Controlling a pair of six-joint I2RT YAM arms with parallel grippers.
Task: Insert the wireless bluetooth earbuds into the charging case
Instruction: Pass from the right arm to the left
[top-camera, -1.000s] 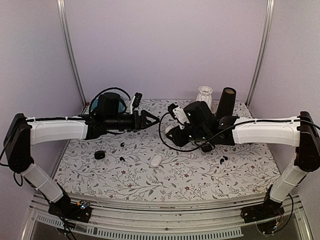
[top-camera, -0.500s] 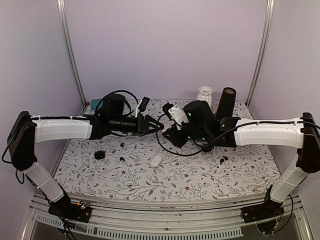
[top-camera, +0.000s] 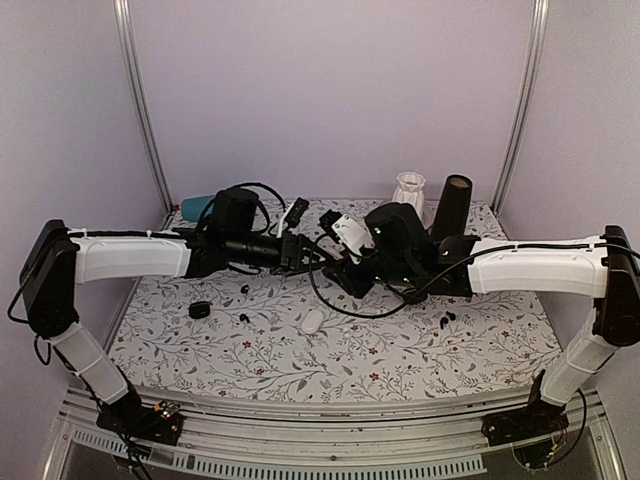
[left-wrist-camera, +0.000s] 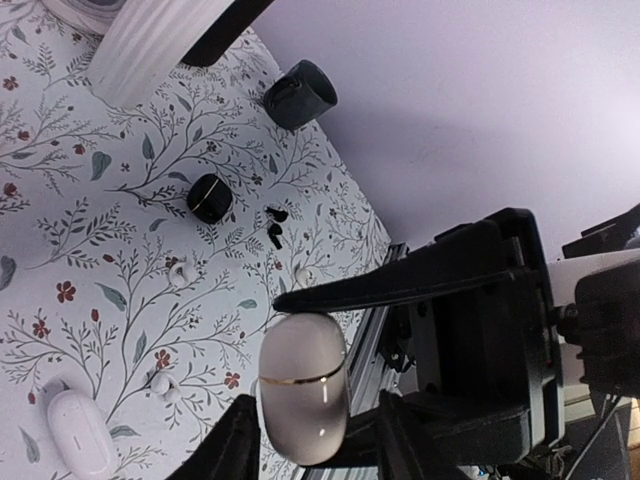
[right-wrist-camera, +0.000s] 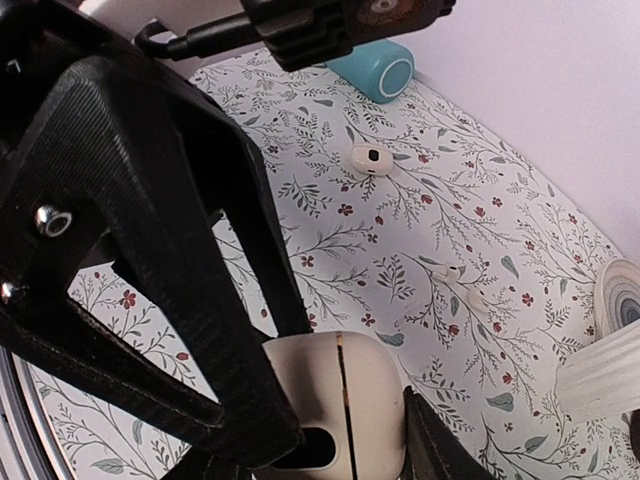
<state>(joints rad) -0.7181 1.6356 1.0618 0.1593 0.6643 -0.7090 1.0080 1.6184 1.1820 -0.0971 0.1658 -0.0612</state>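
Note:
A beige pebble-shaped charging case (left-wrist-camera: 302, 385) with a gold seam hangs above the table's middle, lid closed. My right gripper (right-wrist-camera: 340, 430) is shut on it, one finger (left-wrist-camera: 390, 285) pressing its end. My left gripper (left-wrist-camera: 315, 442) faces the right one (top-camera: 336, 263), its fingers (left-wrist-camera: 228, 448) flanking the case's sides with a small gap on one side. In the top view the left gripper (top-camera: 316, 254) meets the right one there, hiding the case. Tiny black earbuds (top-camera: 243, 288) lie on the cloth under the left arm, another pair (top-camera: 445, 319) under the right arm.
A white case (top-camera: 312, 320) and a round black case (top-camera: 199, 309) lie on the floral cloth (top-camera: 380, 350). At the back a teal cup (top-camera: 197, 207) lies on its side, and a white vase (top-camera: 408, 190) and black cylinder (top-camera: 452, 205) stand. White earbuds (right-wrist-camera: 450, 272) lie loose.
My left arm has swung right toward the right gripper and its jaws have narrowed around the case. The right gripper has shifted slightly left, still holding the case.

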